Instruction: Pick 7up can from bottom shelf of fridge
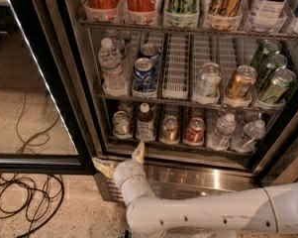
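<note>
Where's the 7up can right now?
The 7up can is far left on the bottom shelf, beside a small bottle; the open hand sits just below it, by the steel base.

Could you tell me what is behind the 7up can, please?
Only a dim top, perhaps another can, shows behind the 7up can; the rest is covered. The gripper hangs open below the bottom shelf.

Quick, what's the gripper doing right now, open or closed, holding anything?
Gripper: open, holding nothing, low at the fridge base, just below the 7up can.
</note>
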